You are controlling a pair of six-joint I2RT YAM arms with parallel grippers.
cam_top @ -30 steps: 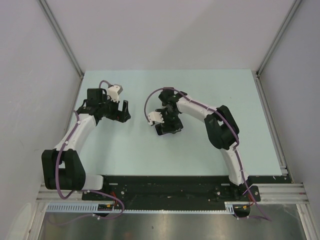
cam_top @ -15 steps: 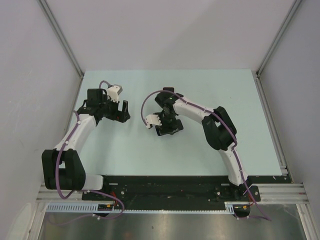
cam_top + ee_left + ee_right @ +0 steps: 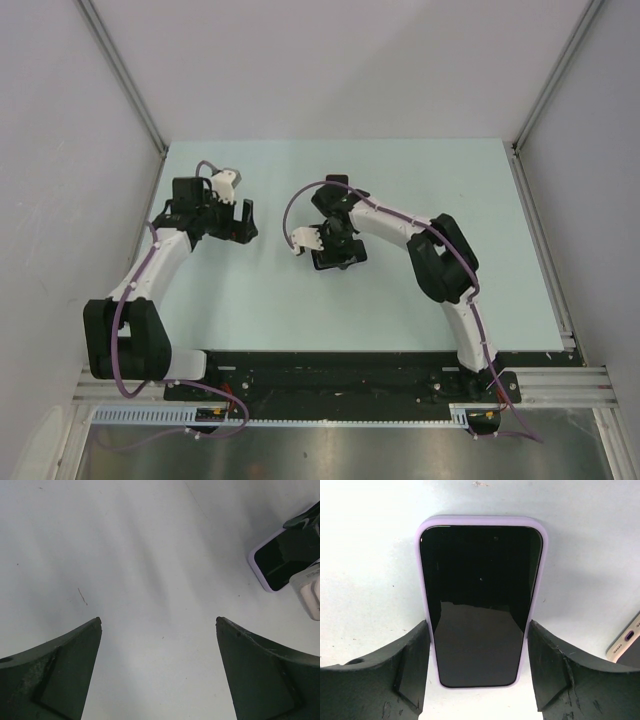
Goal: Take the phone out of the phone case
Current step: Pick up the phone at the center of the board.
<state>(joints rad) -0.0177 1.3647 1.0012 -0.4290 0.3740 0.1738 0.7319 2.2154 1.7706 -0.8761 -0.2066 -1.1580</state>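
Observation:
A black-screened phone [image 3: 480, 605] lies face up on the table inside a lilac phone case [image 3: 482, 520]. My right gripper [image 3: 478, 625] straddles its near end, and the two black fingers press against the case's two long sides. From above, the right gripper [image 3: 338, 255] covers most of the phone. The left wrist view shows the phone [image 3: 285, 560] and the case rim [image 3: 255, 567] at the upper right. My left gripper [image 3: 158, 622] hovers open over bare table, well to the left of the phone, with nothing between its fingers.
A pale object with an oval slot [image 3: 625, 645] pokes in at the right edge of the right wrist view, close to my right finger. Grey walls enclose the light green table [image 3: 450, 190] on three sides.
The right gripper's jaws have narrowed from wide open until they meet the case's sides, and its wrist has shifted slightly left. The left arm has barely moved.

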